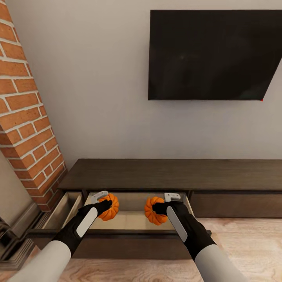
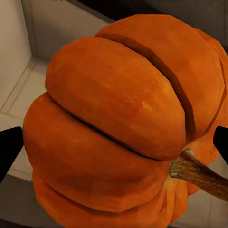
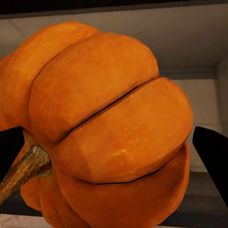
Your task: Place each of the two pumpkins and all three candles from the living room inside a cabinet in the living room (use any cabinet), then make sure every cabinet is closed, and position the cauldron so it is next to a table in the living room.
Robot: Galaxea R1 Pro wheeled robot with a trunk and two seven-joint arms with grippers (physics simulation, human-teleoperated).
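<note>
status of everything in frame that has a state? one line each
Left gripper: shut on left pumpkin.
Right gripper: shut on right pumpkin.
Left pumpkin: held over the open middle drawer, stem sideways.
Right pumpkin: held over the same drawer, stem sideways.
Middle drawer: pulled open.
Left drawer: open.
Right drawer front: closed.
TV: off, screen dark.

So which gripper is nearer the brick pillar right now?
Left. The left gripper, shut on a pumpkin over the open drawer, is at the end nearer the brick pillar. The right gripper holds the other pumpkin further along.
</note>
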